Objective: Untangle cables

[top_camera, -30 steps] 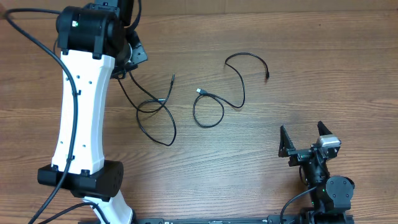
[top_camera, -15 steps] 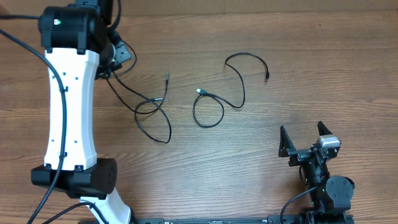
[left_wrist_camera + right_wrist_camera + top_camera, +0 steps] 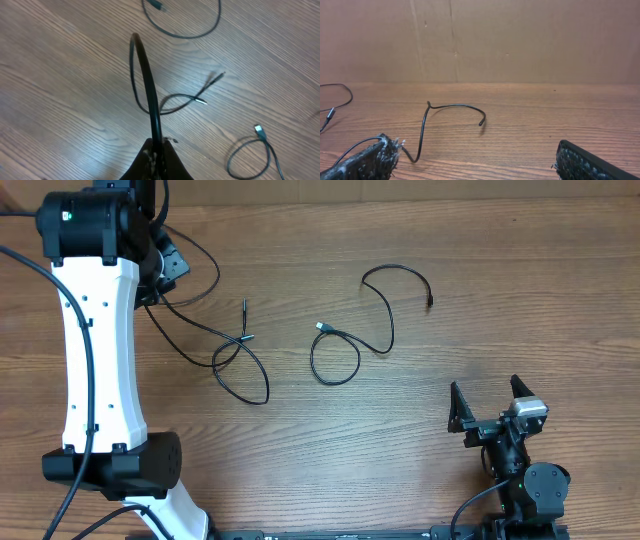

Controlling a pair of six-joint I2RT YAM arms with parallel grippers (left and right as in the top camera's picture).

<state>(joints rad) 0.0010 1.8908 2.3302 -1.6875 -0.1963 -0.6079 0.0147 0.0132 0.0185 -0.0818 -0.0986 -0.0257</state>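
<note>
The left gripper [image 3: 158, 147] pinched a thin black flexible cable [image 3: 152, 100], seemingly raised off the brown wooden table [image 3: 400, 440]; the right gripper [image 3: 484, 386] stood wide open.

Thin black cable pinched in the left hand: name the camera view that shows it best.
Overhead. The thin black cable lies whole there, crossed loop and free plug end, though the arm hides the grip. The left wrist view shows the left hand shut on it, foreshortened. Right wrist view: I cannot tell.
</note>
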